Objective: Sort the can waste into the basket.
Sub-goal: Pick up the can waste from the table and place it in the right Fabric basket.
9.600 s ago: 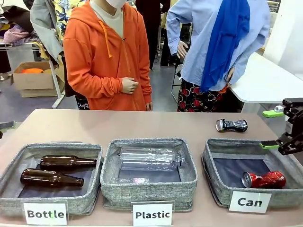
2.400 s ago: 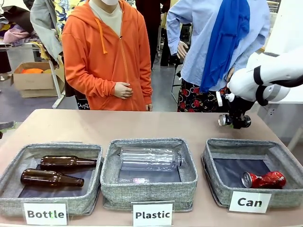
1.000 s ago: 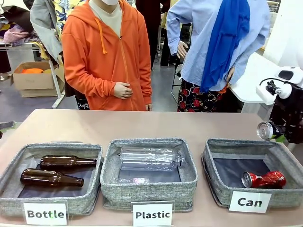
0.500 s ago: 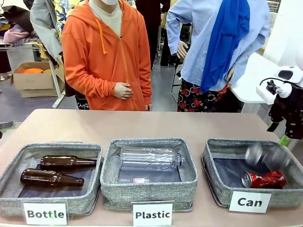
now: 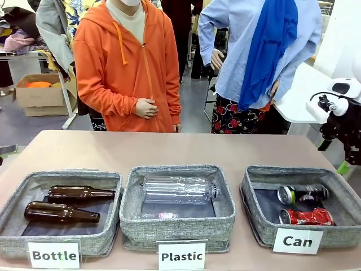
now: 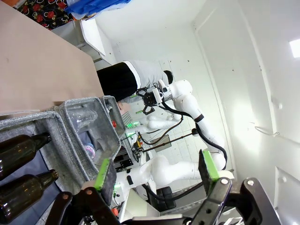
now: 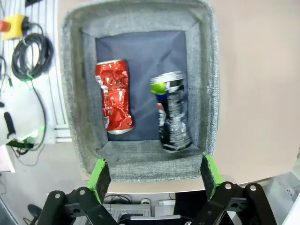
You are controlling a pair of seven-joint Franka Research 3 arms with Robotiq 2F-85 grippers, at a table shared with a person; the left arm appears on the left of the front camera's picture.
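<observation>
In the front view, you see the grey woven-fabric basket labelled "Can" (image 5: 255, 195) at the table's right end, and it now holds both pieces of can waste: the crushed black-and-silver can (image 5: 302, 193), which half a second ago was a blur falling above the bin, lies at the back, just behind the crushed red can with silver ends (image 5: 307, 217), which has shifted a little. The right gripper (image 5: 343, 158) hangs at the picture's right edge above the basket's far corner; a second ago it carried that black can, and now its green pads are empty. Judged from this, the sorting looks complete, since no can is left on the tan table (image 5: 186, 148). In the left wrist view, your left gripper (image 6: 154, 169) stands with jaws spread wide, holding nothing, well away beside the brown glass bottles (image 6: 21, 149). In the right wrist view, you look straight down between the parted, empty fingers into the basket, where the two cans lie side by side, slightly apart on the dark lining, which the front view cannot settle.
</observation>
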